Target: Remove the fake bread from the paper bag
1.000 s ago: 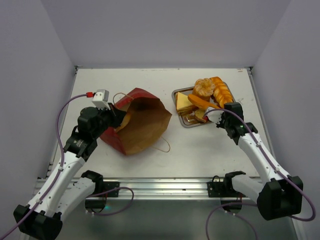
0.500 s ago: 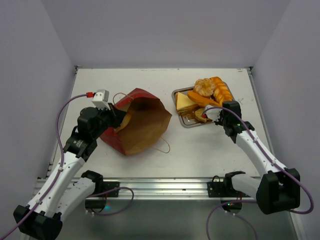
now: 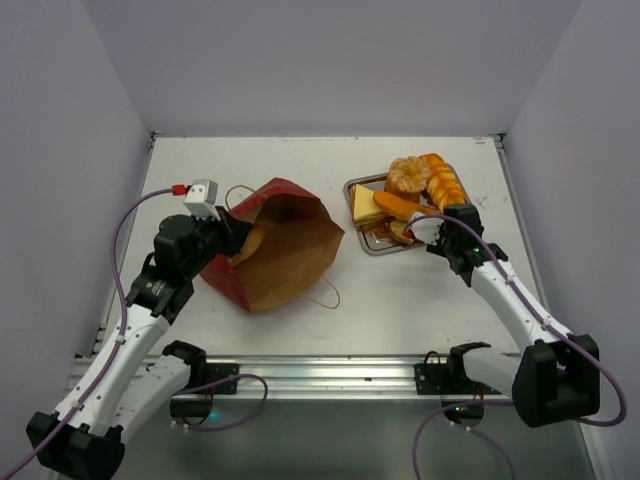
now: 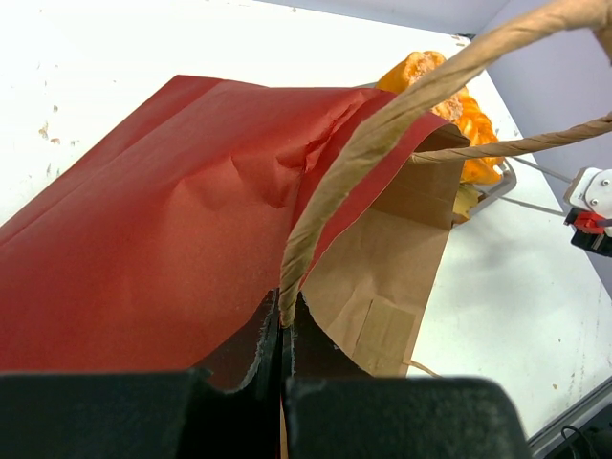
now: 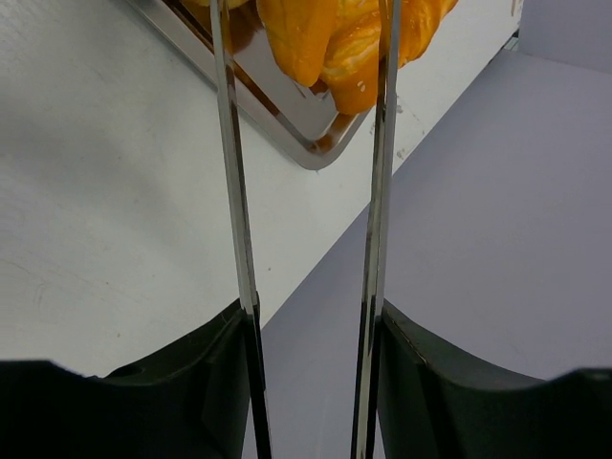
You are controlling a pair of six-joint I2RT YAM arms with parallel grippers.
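Observation:
The paper bag (image 3: pixel 285 250) lies on its side, red outside, brown inside, mouth toward the right arm. My left gripper (image 3: pixel 232 233) is shut on its string handle (image 4: pixel 316 206), holding the red wall (image 4: pixel 163 249) up. A golden patch (image 3: pixel 252 241) shows inside the mouth. The fake bread is piled on the metal tray (image 3: pixel 372 243): round bun (image 3: pixel 408 175), braided loaf (image 3: pixel 444 181), pale wedge (image 3: pixel 366 205), long roll (image 3: pixel 402 206). My right gripper (image 3: pixel 428 233) is open at the tray's near right edge, its thin fingers (image 5: pixel 229 143) reaching to the bread (image 5: pixel 325 38) without pinching it.
The tray (image 5: pixel 287 115) sits at the table's back right, close to the right wall. The bag's second handle (image 3: pixel 325 292) loops onto the table toward the front. Side walls enclose the table on both sides.
The right gripper's jaws have widened and the long roll has settled onto the tray pile. The left gripper and the bag have not moved.

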